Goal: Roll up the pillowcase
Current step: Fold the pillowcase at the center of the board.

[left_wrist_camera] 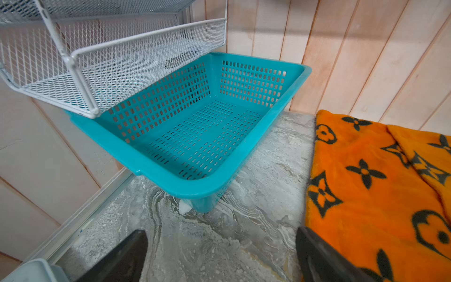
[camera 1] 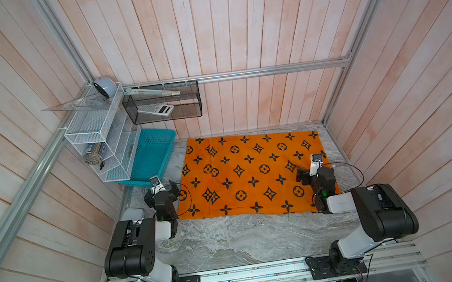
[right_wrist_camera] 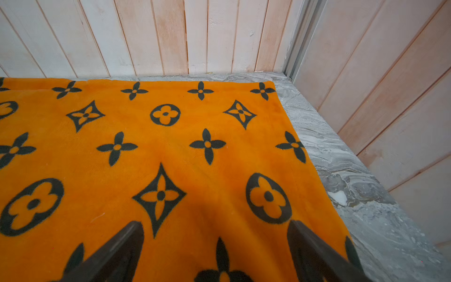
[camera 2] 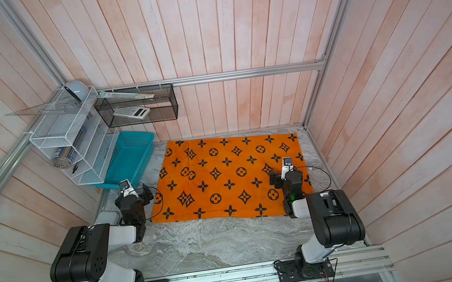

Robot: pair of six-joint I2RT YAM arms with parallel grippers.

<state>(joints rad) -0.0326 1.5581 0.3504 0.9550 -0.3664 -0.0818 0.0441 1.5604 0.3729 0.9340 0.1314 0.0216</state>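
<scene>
The orange pillowcase point(camera 1: 252, 173) point(camera 2: 229, 176) with black flower and diamond prints lies spread flat on the far half of the marble table point(camera 1: 245, 239). My left gripper point(camera 1: 162, 192) point(left_wrist_camera: 220, 234) is open above bare marble at the pillowcase's point(left_wrist_camera: 366, 195) left edge, and one finger overlaps that edge. My right gripper point(camera 1: 315, 171) point(right_wrist_camera: 214, 224) is open just above the pillowcase point(right_wrist_camera: 170, 151) near its right edge. Neither gripper has anything between its fingers.
A teal mesh basket point(camera 1: 153, 156) point(left_wrist_camera: 195, 122) stands tilted at the back left, partly under a white wire shelf point(camera 1: 95, 134) point(left_wrist_camera: 73, 61). A black mesh box point(camera 1: 162, 105) hangs on the back wall. Plank walls enclose the table on three sides.
</scene>
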